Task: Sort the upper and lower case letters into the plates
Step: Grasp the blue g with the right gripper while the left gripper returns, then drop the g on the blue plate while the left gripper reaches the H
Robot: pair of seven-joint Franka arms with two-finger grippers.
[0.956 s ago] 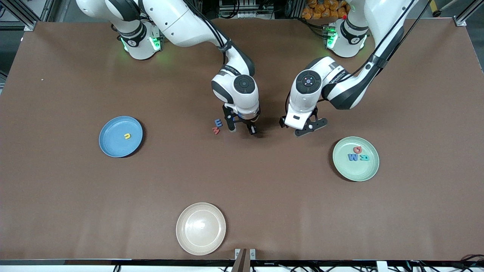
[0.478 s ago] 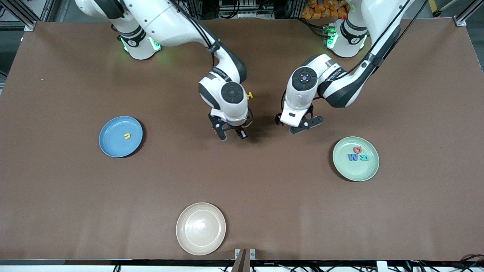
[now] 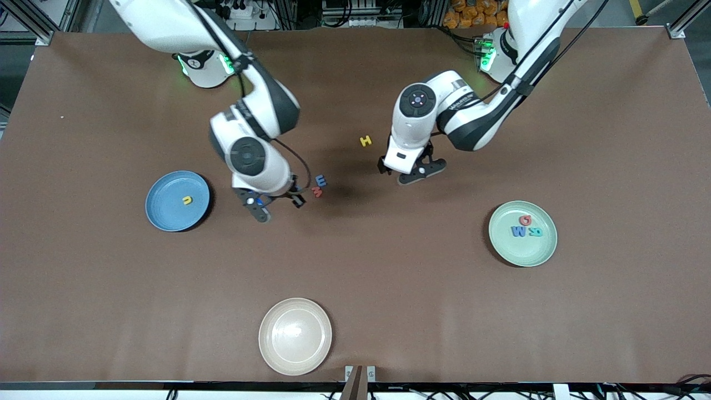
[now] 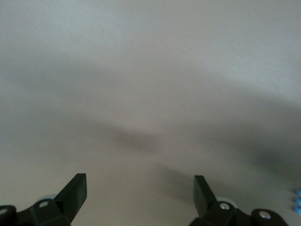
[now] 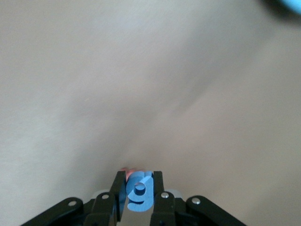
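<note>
While its fingers (image 5: 159, 188) are clamped on a small blue lower-case letter g (image 5: 139, 190), with a scrap of red showing just past it, the right gripper (image 3: 269, 206) hangs over bare table between the sky-blue plate (image 3: 161, 214) and two loose letters. These, a blue E (image 3: 320, 180) and a red M (image 3: 316, 191), lie close together on the table just beside that gripper, toward the left arm's end. The left gripper (image 3: 413, 171), fingers spread wide and holding nothing, hovers over bare table near a yellow H (image 3: 365, 141), which lies farther from the front camera than the E and M.

Sorted so far: one yellow letter u (image 3: 188, 200) in the sky-blue plate, and a red, a blue and a teal letter grouped in the mint-green plate (image 3: 541, 253) toward the left arm's end. Judged remaining: the carried g, probably bound for the blue plate, then E, M and H. The cream dish (image 3: 295, 355), nearest the front camera, holds nothing.
</note>
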